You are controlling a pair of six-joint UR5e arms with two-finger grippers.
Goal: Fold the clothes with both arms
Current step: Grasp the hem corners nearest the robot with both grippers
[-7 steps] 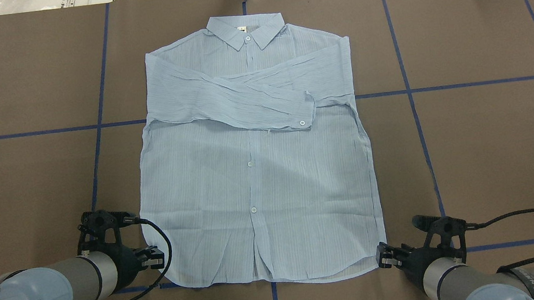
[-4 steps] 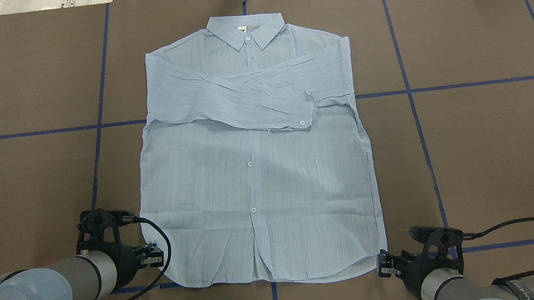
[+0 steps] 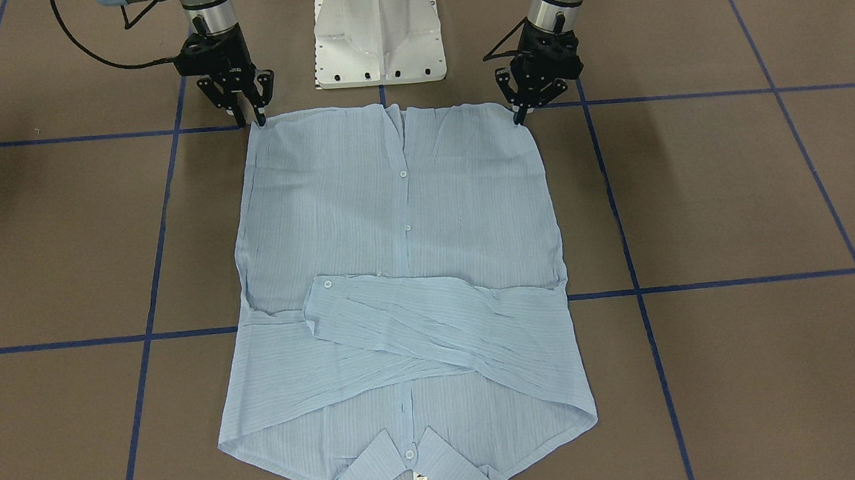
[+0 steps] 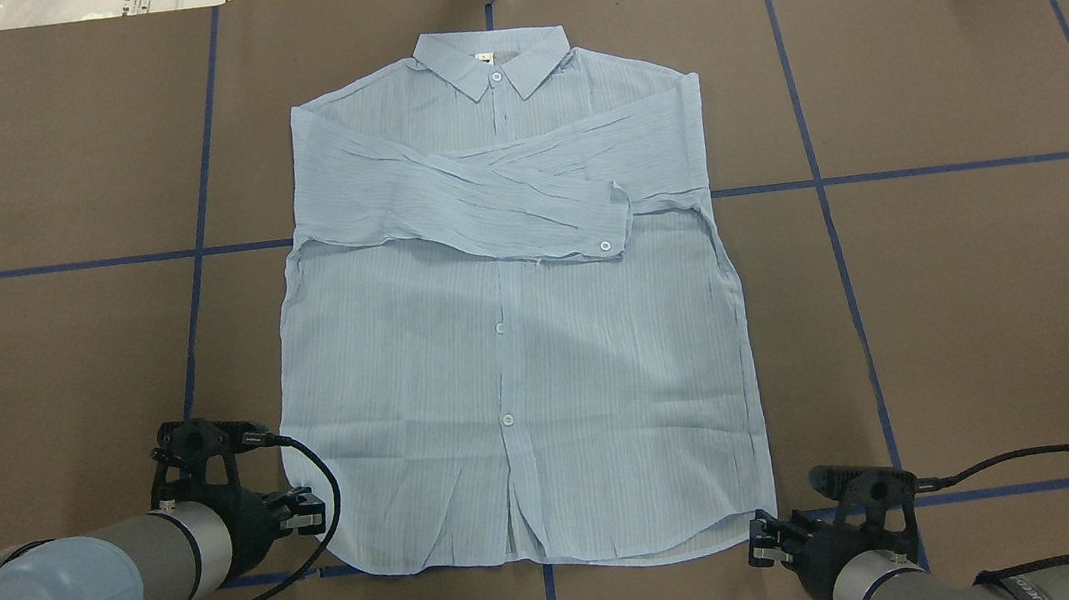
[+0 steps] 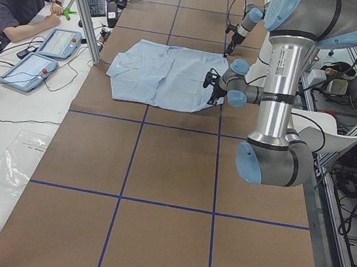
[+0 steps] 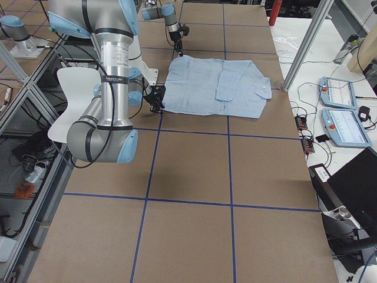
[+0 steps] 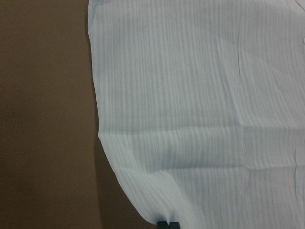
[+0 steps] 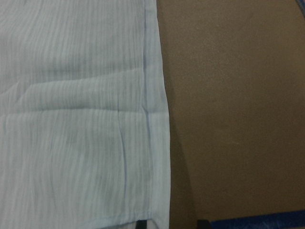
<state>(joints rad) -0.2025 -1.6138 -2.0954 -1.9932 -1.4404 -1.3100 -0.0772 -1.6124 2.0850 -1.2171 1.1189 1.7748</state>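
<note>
**Hem pickup: one side gripped, one side not**

The shirt (image 4: 514, 383) lies flat in the middle of the table (image 4: 996, 288). Its collar (image 4: 492, 61) points to the far edge and its hem runs along the robot's edge. The sleeves (image 4: 483, 205) are crossed over the chest.

- Left gripper (image 3: 520, 118): down at its hem corner with the jaws drawn together. The wrist view shows the tips meeting right at the cloth edge, so it seems to pinch the shirt there.
- Right gripper (image 3: 251, 121): at the other hem corner with the jaws apart. Its fingertips (image 8: 139, 224) straddle the side seam and nothing is gripped yet.

Likely step: take both hem corners, then carry the hem up toward the collar.

Risks to watch:
- If you lift before the right side closes, one corner rises alone, the hem skews and the sleeves get dragged out of place.
- The cloth is thin, so a pinch this close to the edge may slip out.
- The right jaws may close on table paper or on only one layer.
- If the arms rise unevenly, the fold line will come out crooked.
</note>
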